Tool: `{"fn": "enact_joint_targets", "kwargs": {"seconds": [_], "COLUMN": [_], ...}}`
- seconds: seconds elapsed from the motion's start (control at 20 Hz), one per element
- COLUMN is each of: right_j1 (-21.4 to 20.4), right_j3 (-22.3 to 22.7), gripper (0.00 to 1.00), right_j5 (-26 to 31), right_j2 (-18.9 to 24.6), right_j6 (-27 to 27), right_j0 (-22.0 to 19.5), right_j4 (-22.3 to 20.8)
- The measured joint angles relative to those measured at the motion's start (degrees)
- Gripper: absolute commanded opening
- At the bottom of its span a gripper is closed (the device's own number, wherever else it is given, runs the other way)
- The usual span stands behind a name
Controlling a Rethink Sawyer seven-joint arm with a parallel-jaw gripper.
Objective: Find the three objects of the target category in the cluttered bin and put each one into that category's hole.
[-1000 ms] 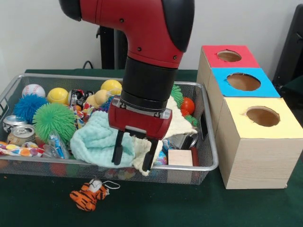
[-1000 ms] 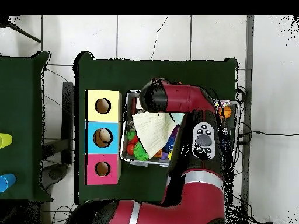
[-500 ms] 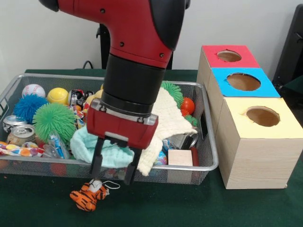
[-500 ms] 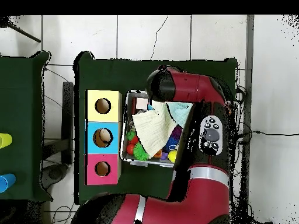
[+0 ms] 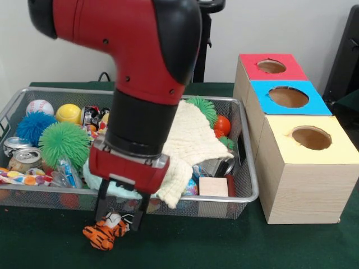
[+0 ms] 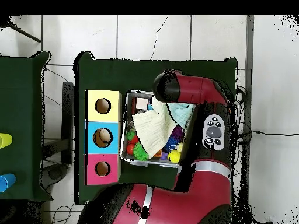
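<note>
Claw (image 5: 119, 216) spread over the tiger (image 5: 105, 232) outside the bin (image 5: 247, 193); I see nothing grasped yet.

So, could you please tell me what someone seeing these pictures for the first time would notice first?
The big red arm fills the front view, its open pincer hanging just above a small tiger plush lying on the green table in front of the wire bin. The bin brims with balls, cans and a cream cloth. Beside it stand three wooden boxes with holes, topped yellow, blue and red.
</note>
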Motion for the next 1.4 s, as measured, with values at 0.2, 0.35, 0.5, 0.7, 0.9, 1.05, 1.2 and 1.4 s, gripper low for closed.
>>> {"fn": "enact_joint_targets", "kwargs": {"seconds": [0.2, 0.35, 0.5, 0.7, 0.9, 1.05, 1.2, 1.4], "right_j1": [2.6, 4.3, 6.2, 7.8, 8.0, 8.2, 8.6, 9.2], "right_j3": [-0.6, -0.8, -1.3, -2.4, -3.3, -3.9, -4.9, -6.5], "gripper": [1.0, 1.0, 1.0, 1.0, 1.0, 1.0, 1.0, 1.0], "right_j5": [0.0, 0.0, 0.0, 0.0, 1.1, 2.6, 5.2, 10.3], "right_j2": [0.0, 0.0, 0.0, -0.1, -1.0, -1.9, -3.2, -5.0], "right_j6": [0.0, 0.0, 0.0, 0.0, 0.0, 0.0, 0.0, 0.0], "right_j0": [-0.9, -1.2, -1.2, -1.2, -0.8, -0.3, 0.5, 1.8], "right_j4": [0.0, 0.0, 0.0, 0.0, 0.0, 0.0, 0.0, 0.0]}}
